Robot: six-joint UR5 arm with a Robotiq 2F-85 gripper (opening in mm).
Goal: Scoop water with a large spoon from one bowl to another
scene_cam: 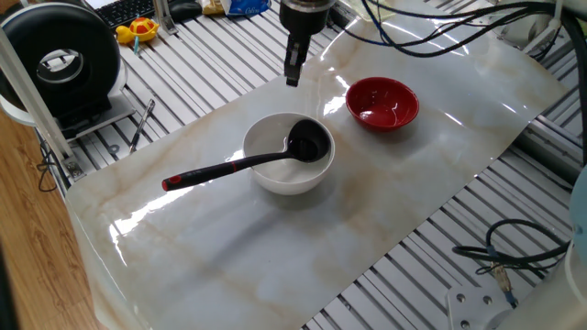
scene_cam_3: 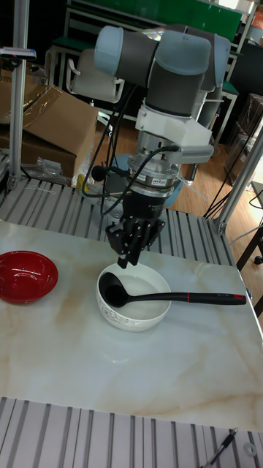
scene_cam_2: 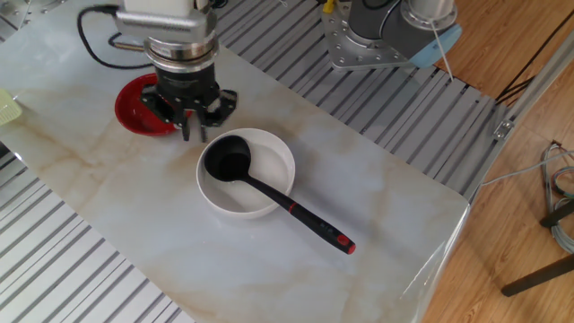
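While its deep round scoop is sunk inside the white bowl (scene_cam: 287,154), the large spoon (scene_cam: 246,162) is laid across that bowl's rim, and its long thin handle is carried out over the marbled sheet (scene_cam: 229,238) to a red tip. In one fixed view the long axis is seen running from the scoop at frame centre down and to the left, the tip ending at middle left. In the other fixed view the large spoon (scene_cam_2: 269,194) is pointed the opposite way, from the scoop in the white bowl (scene_cam_2: 245,172) toward the lower right. In the tall fixed view the large spoon (scene_cam_3: 169,296) is seen lying nearly level, tip to the right, scoop low in the white bowl (scene_cam_3: 134,298). No water can be made out in either bowl.

The red bowl (scene_cam: 382,103) is placed to the upper right of the white one, apart from it; in the tall fixed view the red bowl (scene_cam_3: 26,276) is found at the left edge.

The gripper (scene_cam_2: 194,132) is hung above the sheet between the two bowls, high above the white rim, nothing being held. Its fingers (scene_cam_3: 130,245) are pointed downward with only a narrow gap shown between them. In one fixed view the gripper (scene_cam: 293,77) is seen at upper centre, edge-on.
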